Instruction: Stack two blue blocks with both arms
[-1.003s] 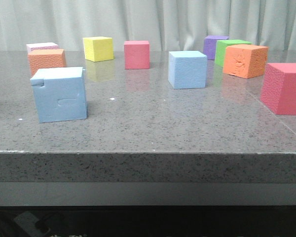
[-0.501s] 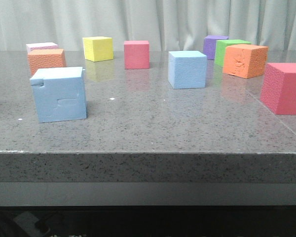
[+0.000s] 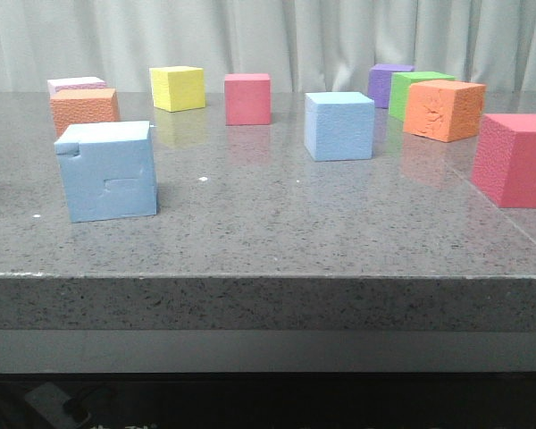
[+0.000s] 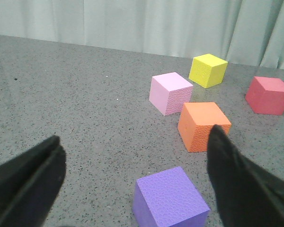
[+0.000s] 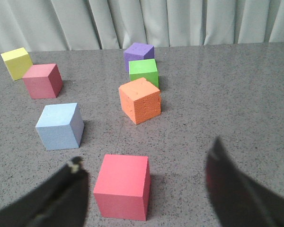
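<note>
The notched light-blue block (image 3: pixel 107 170), with a rectangular dent on its front face, stands at the front left of the table. The plain light-blue block (image 3: pixel 339 125) stands further back, right of the middle; it also shows in the right wrist view (image 5: pixel 59 125). Neither arm shows in the front view. My left gripper (image 4: pixel 135 134) is open and empty, with a purple cube (image 4: pixel 170 198) between its fingers; no blue block shows in that view. My right gripper (image 5: pixel 146 152) is open and empty, over a red cube (image 5: pixel 122 187), with the plain blue block beyond it.
Other cubes stand around the table: orange (image 3: pixel 84 109), lilac (image 3: pixel 76 85), yellow (image 3: pixel 178 88) and red (image 3: pixel 247 98) at the back left. Purple (image 3: pixel 389 82), green (image 3: pixel 417 89), orange (image 3: pixel 444 109) and a large red cube (image 3: pixel 518 159) stand at the right.
</note>
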### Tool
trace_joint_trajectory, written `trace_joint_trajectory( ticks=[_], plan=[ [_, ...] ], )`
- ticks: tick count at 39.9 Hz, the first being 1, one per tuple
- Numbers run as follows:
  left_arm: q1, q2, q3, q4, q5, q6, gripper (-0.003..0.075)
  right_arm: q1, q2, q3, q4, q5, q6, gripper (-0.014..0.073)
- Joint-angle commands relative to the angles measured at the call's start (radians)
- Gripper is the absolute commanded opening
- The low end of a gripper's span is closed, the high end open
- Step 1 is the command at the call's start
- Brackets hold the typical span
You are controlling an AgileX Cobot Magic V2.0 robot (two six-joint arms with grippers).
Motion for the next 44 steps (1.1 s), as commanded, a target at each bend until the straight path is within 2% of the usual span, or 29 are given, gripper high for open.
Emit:
trace_joint_trajectory(
  ticks=[1,7,25,31,44],
  plan=[
    [0.0,0.005,-0.039,-0.001,-0.083,-0.006,0.0701,-0.004,0.008,-0.038,0.007,-0.089,-0.006,0.0662],
    [0.0,0.005,-0.039,-0.001,-0.083,-0.006,0.0671,-0.004,0.008,-0.038,0.007,-0.09,-0.006,0.066],
    [0.0,0.005,-0.039,-0.001,-0.083,-0.006,0.0671,-0.004,0.032,-0.041,0.047,-0.109,-0.006,0.066],
    [0.0,0.005,-0.039,-0.001,-0.083,-0.006,0.0671,-0.004,0.147,-0.112,0.075,-0.085,-0.006,0.066],
    [0.0,0.005,-0.039,-0.001,-0.083,-0.006,0.0671,-0.001,0.497,-0.391,0.075,0.114,-0.006,0.066]
  ],
)
